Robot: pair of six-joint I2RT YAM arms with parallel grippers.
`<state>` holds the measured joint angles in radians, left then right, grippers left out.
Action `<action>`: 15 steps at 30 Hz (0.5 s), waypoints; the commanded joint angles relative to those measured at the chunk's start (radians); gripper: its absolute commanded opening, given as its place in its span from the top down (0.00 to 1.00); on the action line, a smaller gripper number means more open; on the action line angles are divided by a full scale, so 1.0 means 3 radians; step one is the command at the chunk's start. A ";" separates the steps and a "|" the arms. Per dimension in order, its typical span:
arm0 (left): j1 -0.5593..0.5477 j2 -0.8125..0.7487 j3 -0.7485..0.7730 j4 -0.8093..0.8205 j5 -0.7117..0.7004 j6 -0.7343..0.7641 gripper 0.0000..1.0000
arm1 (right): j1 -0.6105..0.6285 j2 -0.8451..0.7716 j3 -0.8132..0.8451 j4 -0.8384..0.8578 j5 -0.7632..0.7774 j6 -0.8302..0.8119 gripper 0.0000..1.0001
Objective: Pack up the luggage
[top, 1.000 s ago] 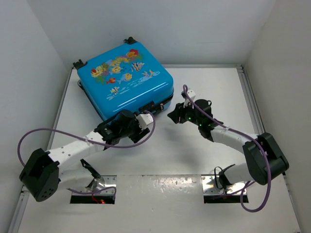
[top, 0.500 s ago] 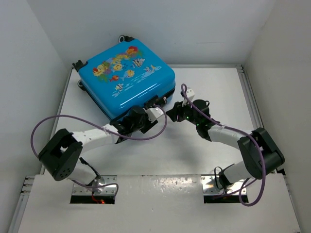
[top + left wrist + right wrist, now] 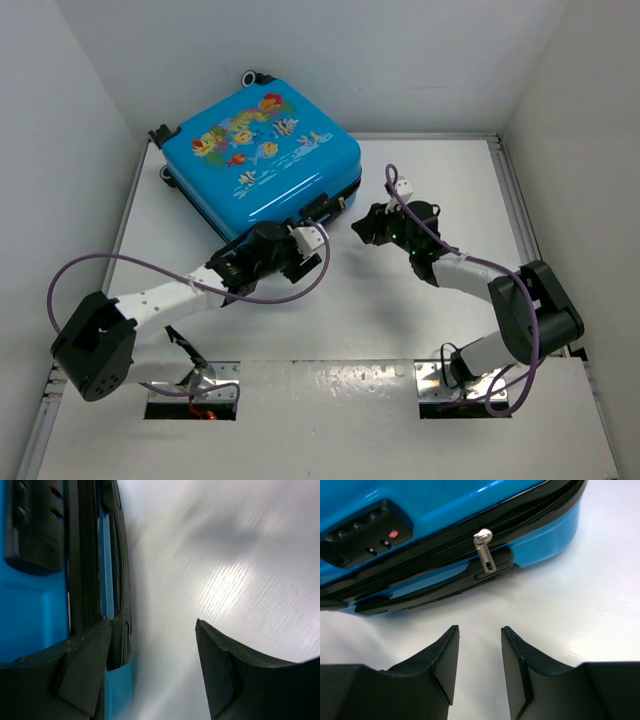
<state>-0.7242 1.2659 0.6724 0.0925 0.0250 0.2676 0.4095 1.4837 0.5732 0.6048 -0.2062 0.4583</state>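
Right gripper (image 3: 479,628): narrowly parted, empty, shifted slightly since half a second ago, facing zipper pull (image 3: 484,555). Left gripper (image 3: 152,626): wide, empty, beside luggage (image 3: 262,160) edge. Sits closed, far-left on table (image 3: 380,320); looks ready for zipping. Shows no legible writing; lock (image 3: 367,530) red mark possibly a logo

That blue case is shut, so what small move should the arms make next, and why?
Probably the right pincer should ease forward and close on the silver zipper pull: the luggage lies shut, the pull hangs just ahead of that open pincer, and the left pincer, also open, sits by the side handle.
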 commanded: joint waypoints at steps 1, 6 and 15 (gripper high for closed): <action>-0.0061 -0.0155 0.0075 0.0050 0.0183 -0.0043 0.27 | -0.0071 -0.0155 0.0028 0.0177 0.0063 0.0042 0.60; -0.0091 0.0167 0.0264 0.0014 0.0437 0.0028 0.28 | -0.0087 -0.0160 -0.0024 0.0183 0.0053 0.0027 0.60; -0.0020 0.0873 0.0755 0.0024 0.0086 -0.0105 0.31 | -0.0265 -0.0175 -0.0044 0.0162 0.0002 -0.0030 0.60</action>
<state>-0.7380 1.5097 0.8440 0.0753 0.0929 0.2584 0.3450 1.4639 0.5648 0.6048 -0.1970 0.4633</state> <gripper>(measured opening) 0.688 0.396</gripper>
